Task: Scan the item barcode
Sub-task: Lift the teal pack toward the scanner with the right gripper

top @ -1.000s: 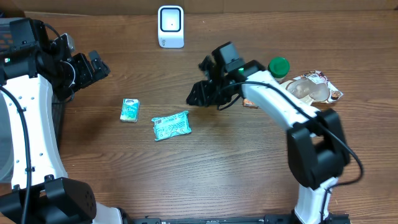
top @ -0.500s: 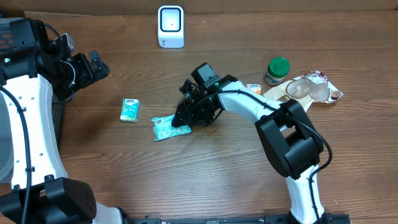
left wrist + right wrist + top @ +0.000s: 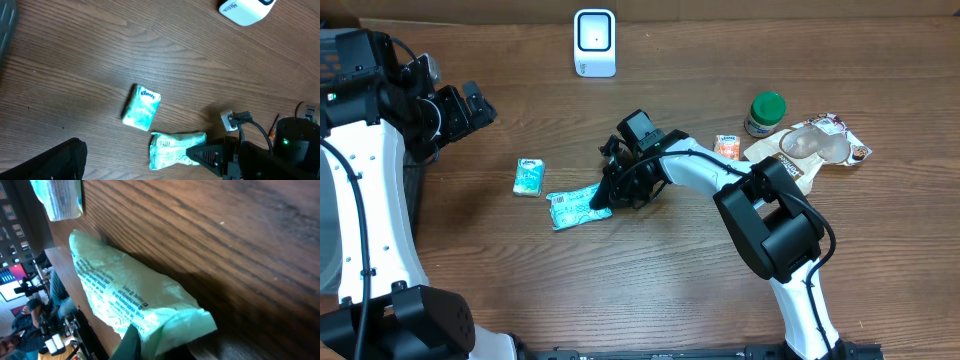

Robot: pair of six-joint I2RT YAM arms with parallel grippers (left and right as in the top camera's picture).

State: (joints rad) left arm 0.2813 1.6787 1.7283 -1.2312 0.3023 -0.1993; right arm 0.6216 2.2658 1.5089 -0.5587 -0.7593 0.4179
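A teal plastic packet (image 3: 570,207) lies flat on the wooden table, left of centre. My right gripper (image 3: 604,199) is shut on its right end, low against the table. In the right wrist view the crumpled packet (image 3: 125,297) fills the centre, with one dark fingertip (image 3: 131,345) pressed on its near end. From the left wrist the packet (image 3: 170,150) shows a barcode (image 3: 163,142) facing up. The white scanner (image 3: 594,42) stands at the back centre. Far off at the upper left, my left gripper (image 3: 470,105) hangs open and holds nothing.
A small Kleenex tissue pack (image 3: 528,177) lies just left of the packet. On the right stand a green-lidded jar (image 3: 766,112), a small orange packet (image 3: 727,147) and a clear snack bag (image 3: 815,145).
My right arm came down and a little left to the teal packet. Its jaws closed on the packet's right end, and the packet slid a little to the left. The left arm stayed still.
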